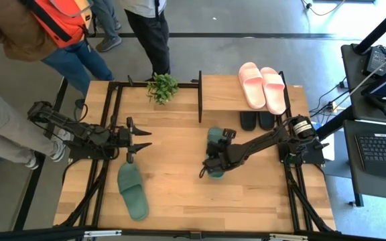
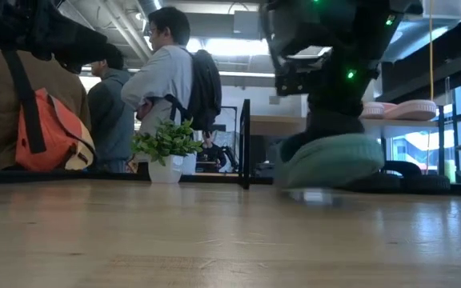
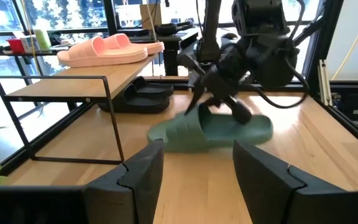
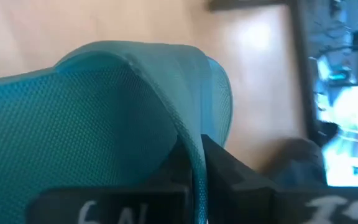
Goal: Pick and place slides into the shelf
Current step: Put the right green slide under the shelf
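One muted green slide lies flat on its sole on the table, near the left arm. The other green slide is in my right gripper at mid-table, in front of the shelf. The pink pair lies on the shelf's top plank. The black pair sits on the level beneath it. My left gripper is open, hovers left of centre, points toward the held slide and touches nothing. My right gripper pinches the green slide's wide strap at its edge, one finger under the strap and one outside it. The fingers come slanting down from the table's right side. The slide hangs tilted, a little above the tabletop.
A small potted plant stands at the far edge, left of the shelf. A black frame post marks the shelf's left end. People stand beyond the far-left corner. Bare wood lies near the front edge.
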Controlling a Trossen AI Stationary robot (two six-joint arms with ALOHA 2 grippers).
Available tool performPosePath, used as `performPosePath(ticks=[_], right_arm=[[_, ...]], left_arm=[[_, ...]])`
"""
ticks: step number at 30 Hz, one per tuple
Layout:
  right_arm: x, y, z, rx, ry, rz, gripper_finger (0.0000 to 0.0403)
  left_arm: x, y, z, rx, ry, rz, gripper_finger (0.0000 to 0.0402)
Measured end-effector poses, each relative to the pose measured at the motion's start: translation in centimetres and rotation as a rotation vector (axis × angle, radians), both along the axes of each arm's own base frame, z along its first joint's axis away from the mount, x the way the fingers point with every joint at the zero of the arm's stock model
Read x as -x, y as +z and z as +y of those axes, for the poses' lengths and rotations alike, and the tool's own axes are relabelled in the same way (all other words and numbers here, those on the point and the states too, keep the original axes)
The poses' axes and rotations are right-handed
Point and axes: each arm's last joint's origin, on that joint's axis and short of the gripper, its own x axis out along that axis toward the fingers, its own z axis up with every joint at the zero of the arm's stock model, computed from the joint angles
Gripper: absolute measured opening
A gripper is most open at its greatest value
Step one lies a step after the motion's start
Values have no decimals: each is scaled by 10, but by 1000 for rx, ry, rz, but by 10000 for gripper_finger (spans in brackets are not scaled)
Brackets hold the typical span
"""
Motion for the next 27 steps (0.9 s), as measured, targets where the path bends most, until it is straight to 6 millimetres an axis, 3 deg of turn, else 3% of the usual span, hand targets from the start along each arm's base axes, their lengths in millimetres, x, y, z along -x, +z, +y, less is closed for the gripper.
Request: performPosePath(ticks=[9,14,18,27], right_arm=[[33,45,2,167,-46,-55,14],[44,58,10,201,2,-54,13],[50,52,12,221,22,-26,13],[69,9,-6,256,-5,31,13]], left_arm=[[0,-1,0,-3,0,9,185],[0,-1,0,-4,0,9,185],[0,-1,0,-4,0,10,185],[0,-1,0,-6,0,13,185]])
